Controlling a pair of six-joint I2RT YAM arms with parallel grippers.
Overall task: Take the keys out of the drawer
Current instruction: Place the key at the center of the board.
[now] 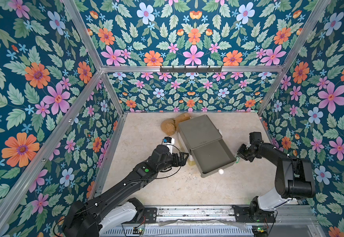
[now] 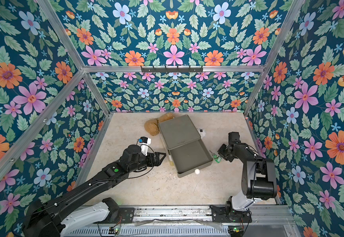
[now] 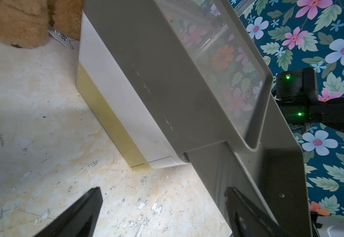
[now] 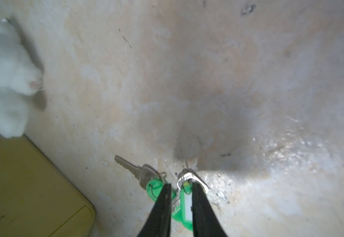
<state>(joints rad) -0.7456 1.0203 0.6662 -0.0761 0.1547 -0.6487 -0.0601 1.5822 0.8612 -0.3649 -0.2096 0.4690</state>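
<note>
The keys (image 4: pixel 153 184), on rings with green tags, are seen lying on the counter (image 4: pixel 208 82) just beside the open drawer (image 2: pixel 189 158), which looks empty. The right gripper (image 4: pixel 180 184) is poised over them, its fingers slightly parted either side of one tag. Release is judged to be in hand. A clean lift away is called for next, so no ring is snagged. The left gripper (image 3: pixel 162 189) is spread wide beside the drawer, empty.

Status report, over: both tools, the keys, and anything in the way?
Left tool open beside the drawer. Right tool parted narrowly, straddling the keys. Keys on the table, outside the drawer. White plush nearby, not touching them.
</note>
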